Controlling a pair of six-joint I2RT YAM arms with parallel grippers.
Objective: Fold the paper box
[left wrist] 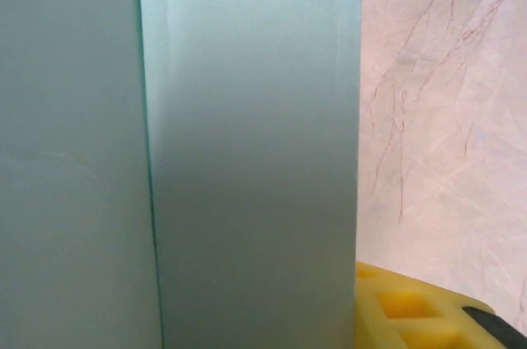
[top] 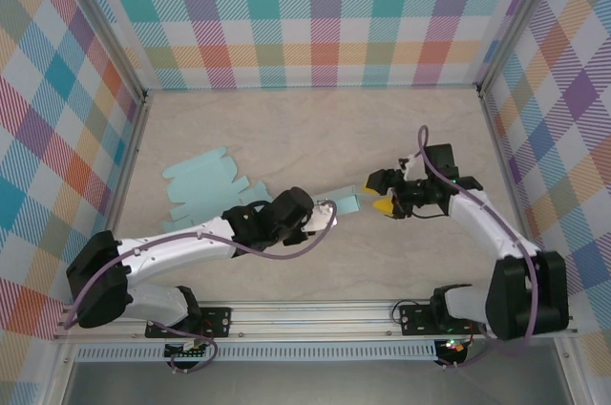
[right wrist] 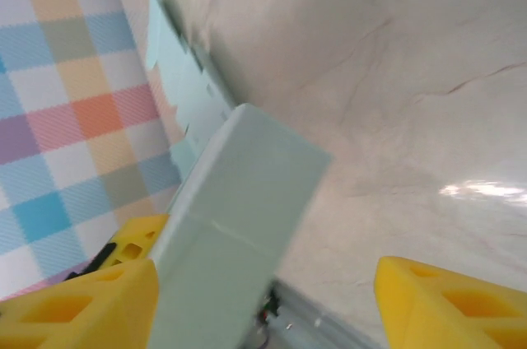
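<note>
Top view: the fingertips of the left gripper (top: 320,216) are hidden under its own wrist, as is the near end of the pale blue folded paper box (top: 347,202); grip not confirmable.

Left wrist view: the box (left wrist: 247,160) is cut off at top, left and bottom, and one yellow foam finger pad (left wrist: 403,308) is cropped at the bottom edge.

Right wrist view: the right gripper (right wrist: 268,279) has its fingers (right wrist: 82,308) cropped below. The flat pale blue paper sheet (right wrist: 177,69) is blurred.

Overhead view: bright, even, diffuse light; faint soft shadows on counter (top: 315,128) under arms either side of paper box (top: 346,202). Right wrist view: white glare streak on counter right of box, checkered wall left of box blurred. Left wrist view: box face soft (too close), shading darker downward.
</note>
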